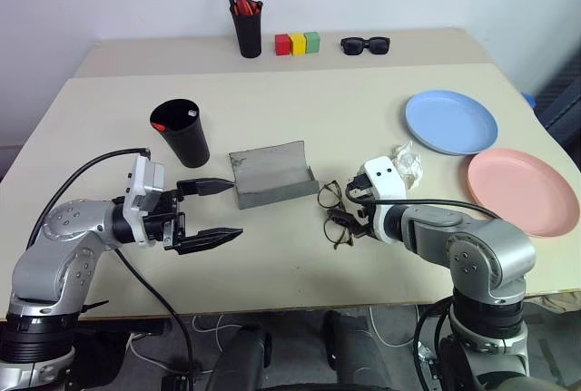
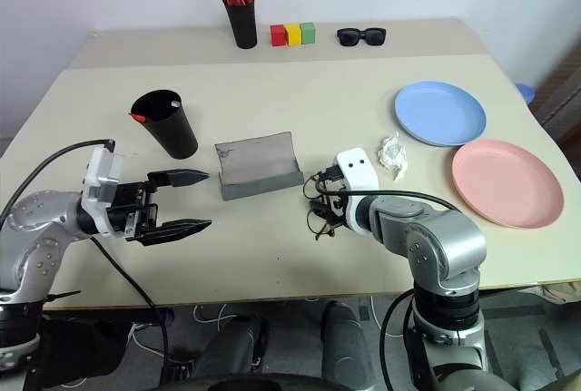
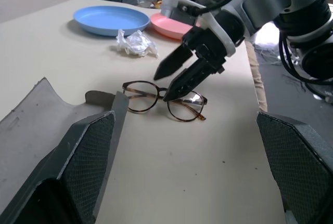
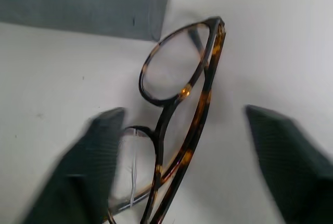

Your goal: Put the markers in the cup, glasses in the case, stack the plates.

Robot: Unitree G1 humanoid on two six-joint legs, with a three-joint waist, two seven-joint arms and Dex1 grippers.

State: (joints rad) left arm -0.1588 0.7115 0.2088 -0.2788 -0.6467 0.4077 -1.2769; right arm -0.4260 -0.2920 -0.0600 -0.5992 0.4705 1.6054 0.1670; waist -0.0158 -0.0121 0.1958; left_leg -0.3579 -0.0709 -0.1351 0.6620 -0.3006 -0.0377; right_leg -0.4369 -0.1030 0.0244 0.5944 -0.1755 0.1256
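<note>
Fingers: right gripper [image 3: 171,81] straddling my glasses [image 3: 164,98], can't tell if pinched yet | left gripper [image 1: 216,212] spread wide beside the case [image 1: 270,173] | tabletop [image 1: 272,264]

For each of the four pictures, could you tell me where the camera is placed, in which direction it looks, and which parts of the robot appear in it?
Left eye view: on the head, looking forward and down over the table; both arms show.
Right eye view: beside it, same scene.
Left wrist view: on the left wrist, looking across at the glasses and right gripper; own fingers show.
Right wrist view: on the right wrist, looking down at the glasses; own fingers show.
Shared: glasses and grey case.
</note>
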